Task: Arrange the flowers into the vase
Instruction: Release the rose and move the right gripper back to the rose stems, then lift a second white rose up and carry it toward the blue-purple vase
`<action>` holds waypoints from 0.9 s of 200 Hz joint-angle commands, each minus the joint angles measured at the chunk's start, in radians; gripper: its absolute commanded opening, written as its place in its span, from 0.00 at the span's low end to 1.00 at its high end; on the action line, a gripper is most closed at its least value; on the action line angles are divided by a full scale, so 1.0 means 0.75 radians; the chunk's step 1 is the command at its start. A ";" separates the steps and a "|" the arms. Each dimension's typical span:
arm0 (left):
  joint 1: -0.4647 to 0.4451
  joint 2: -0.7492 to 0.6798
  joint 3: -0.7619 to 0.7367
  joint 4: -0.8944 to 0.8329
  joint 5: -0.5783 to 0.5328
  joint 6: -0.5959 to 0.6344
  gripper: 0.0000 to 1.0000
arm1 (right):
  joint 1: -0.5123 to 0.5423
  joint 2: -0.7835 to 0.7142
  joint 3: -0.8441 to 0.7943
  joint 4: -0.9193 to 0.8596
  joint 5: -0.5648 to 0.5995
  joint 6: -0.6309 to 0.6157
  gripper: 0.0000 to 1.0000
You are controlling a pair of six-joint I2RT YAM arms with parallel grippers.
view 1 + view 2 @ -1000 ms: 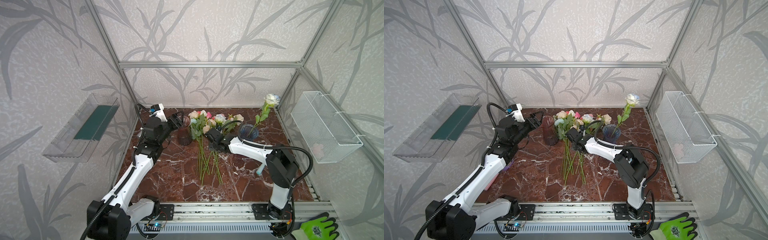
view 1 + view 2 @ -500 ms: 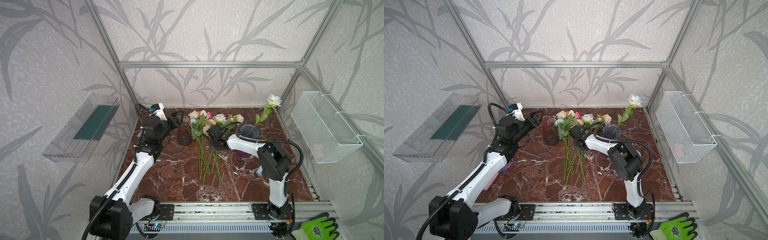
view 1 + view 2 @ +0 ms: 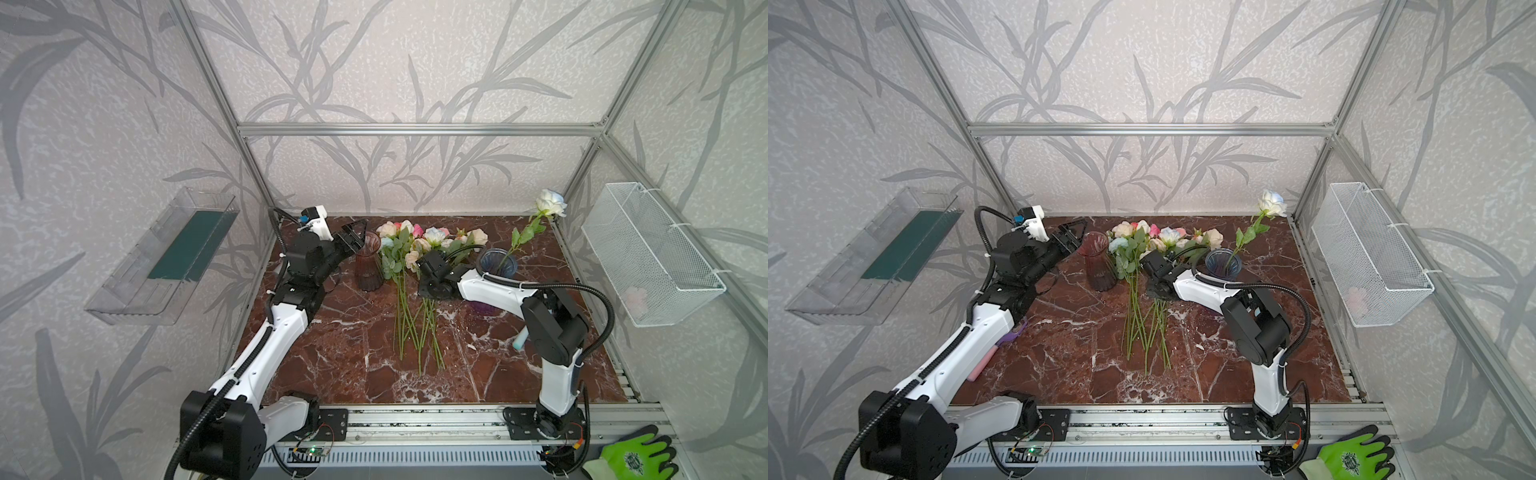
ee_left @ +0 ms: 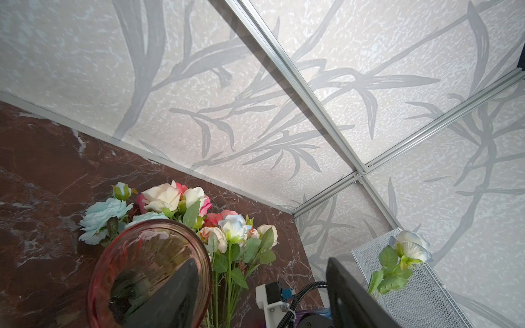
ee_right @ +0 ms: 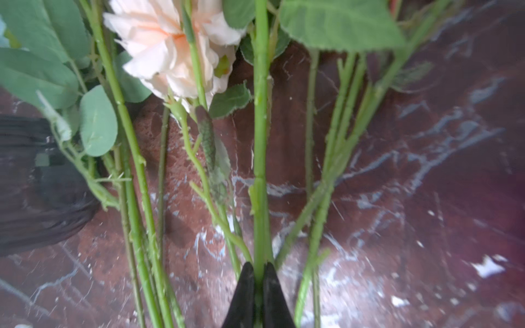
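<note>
Pinches one green stem (image 5: 260,142) between the closed tips of the right gripper (image 5: 258,272), low over the marble table (image 5: 426,170). Shows, in the right wrist view, more loose stems fanned out to either side of the held one, with a peach bloom (image 5: 170,51) further along among the leaves. Sets that gripper, in both top views, down on the pile of flowers (image 3: 415,249) in mid-table, heads toward the back wall and stem ends toward the front rail.

Holds the left gripper (image 4: 261,262) wide apart with nothing between its fingers (image 4: 181,295), raised just beside the rim of the pink vase (image 4: 113,247); cannot tell whether touching the glass. Stands that vase upright just left of the flower heads.

Finds one white rose (image 3: 549,203) already leaning out of the blue vase (image 3: 496,262), right of the pile and just behind the right forearm.

Further out: a wire basket (image 3: 648,253) on the right wall, a clear tray (image 3: 166,257) on the left wall, a green glove (image 3: 631,457) past the front rail.
</note>
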 commanded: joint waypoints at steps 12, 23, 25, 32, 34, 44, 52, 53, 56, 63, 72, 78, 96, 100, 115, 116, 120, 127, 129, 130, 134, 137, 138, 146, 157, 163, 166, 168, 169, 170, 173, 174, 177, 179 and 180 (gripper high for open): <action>0.006 0.038 0.005 0.068 0.075 -0.053 0.72 | 0.010 -0.183 -0.039 0.012 0.040 -0.034 0.07; 0.005 0.055 0.011 0.076 0.103 -0.065 0.72 | 0.023 -0.225 -0.052 0.016 0.052 -0.058 0.07; 0.005 0.060 0.015 0.077 0.106 -0.065 0.72 | 0.027 -0.234 -0.053 0.020 0.054 -0.063 0.07; 0.004 0.075 0.022 0.079 0.133 -0.070 0.72 | 0.040 -0.256 -0.064 0.038 0.054 -0.088 0.07; 0.005 0.081 0.025 0.079 0.142 -0.071 0.72 | 0.044 -0.257 -0.067 0.043 0.054 -0.096 0.07; 0.003 0.107 0.044 0.081 0.187 -0.081 0.72 | 0.080 -0.331 -0.068 0.067 0.077 -0.157 0.07; 0.001 0.123 0.053 0.086 0.212 -0.093 0.72 | 0.114 -0.376 -0.065 0.079 0.113 -0.210 0.07; 0.001 0.124 0.053 0.090 0.215 -0.096 0.72 | 0.119 -0.382 -0.064 0.081 0.118 -0.216 0.07; -0.001 0.131 0.052 0.096 0.223 -0.101 0.72 | 0.132 -0.396 -0.064 0.089 0.129 -0.233 0.07; -0.007 0.142 0.050 0.114 0.236 -0.108 0.72 | 0.155 -0.435 -0.068 0.107 0.146 -0.265 0.07; -0.013 0.150 0.050 0.116 0.238 -0.108 0.73 | 0.177 -0.479 -0.069 0.126 0.164 -0.308 0.07; -0.019 0.150 0.048 0.116 0.236 -0.108 0.74 | 0.185 -0.509 -0.068 0.132 0.174 -0.332 0.07; -0.037 0.157 0.051 0.118 0.244 -0.089 0.77 | 0.193 -0.586 -0.065 0.139 0.212 -0.371 0.06; -0.042 0.159 0.052 0.116 0.245 -0.083 0.77 | 0.192 -0.603 -0.068 0.143 0.216 -0.381 0.06; -0.061 0.165 0.058 0.106 0.250 -0.070 0.78 | 0.193 -0.653 -0.070 0.169 0.228 -0.428 0.06; -0.062 0.166 0.058 0.105 0.251 -0.070 0.78 | 0.192 -0.656 -0.069 0.170 0.229 -0.432 0.06; -0.067 0.166 0.060 0.104 0.253 -0.067 0.78 | 0.192 -0.667 -0.067 0.174 0.230 -0.447 0.06; -0.075 0.169 0.063 0.104 0.259 -0.065 0.78 | 0.192 -0.685 -0.066 0.184 0.237 -0.472 0.06; -0.077 0.171 0.062 0.104 0.261 -0.064 0.78 | 0.193 -0.692 -0.067 0.186 0.238 -0.476 0.06; -0.079 0.172 0.063 0.104 0.261 -0.063 0.78 | 0.193 -0.693 -0.067 0.187 0.240 -0.477 0.06; -0.083 0.175 0.064 0.103 0.267 -0.062 0.78 | 0.192 -0.703 -0.069 0.192 0.246 -0.484 0.06; -0.087 0.177 0.066 0.103 0.270 -0.061 0.78 | 0.193 -0.709 -0.070 0.195 0.252 -0.488 0.06; -0.088 0.178 0.066 0.103 0.271 -0.061 0.78 | 0.192 -0.711 -0.071 0.196 0.253 -0.490 0.06; -0.098 0.185 0.070 0.104 0.282 -0.057 0.78 | 0.192 -0.730 -0.076 0.208 0.257 -0.513 0.06; -0.118 0.198 0.077 0.098 0.297 -0.049 0.78 | 0.193 -0.756 -0.091 0.233 0.266 -0.541 0.06; -0.130 0.210 0.081 0.097 0.307 -0.047 0.78 | 0.192 -0.772 -0.103 0.252 0.275 -0.557 0.06; -0.136 0.213 0.087 0.096 0.313 -0.045 0.78 | 0.193 -0.780 -0.108 0.261 0.283 -0.566 0.06; -0.139 0.216 0.089 0.094 0.317 -0.045 0.78 | 0.192 -0.786 -0.113 0.268 0.287 -0.572 0.06; -0.141 0.218 0.090 0.093 0.318 -0.043 0.78 | 0.192 -0.788 -0.113 0.273 0.289 -0.575 0.06; -0.144 0.220 0.090 0.093 0.321 -0.042 0.78 | 0.193 -0.791 -0.114 0.276 0.292 -0.579 0.06; -0.151 0.223 0.093 0.090 0.326 -0.040 0.78 | 0.193 -0.800 -0.120 0.285 0.301 -0.588 0.06; -0.153 0.225 0.094 0.090 0.328 -0.039 0.78 | 0.193 -0.801 -0.122 0.291 0.304 -0.592 0.06; -0.161 0.229 0.096 0.086 0.331 -0.038 0.78 | 0.193 -0.809 -0.126 0.300 0.314 -0.602 0.06; -0.166 0.234 0.099 0.085 0.333 -0.035 0.78 | 0.193 -0.815 -0.128 0.308 0.322 -0.610 0.06; -0.167 0.235 0.100 0.084 0.336 -0.035 0.78 | 0.193 -0.818 -0.129 0.310 0.325 -0.614 0.06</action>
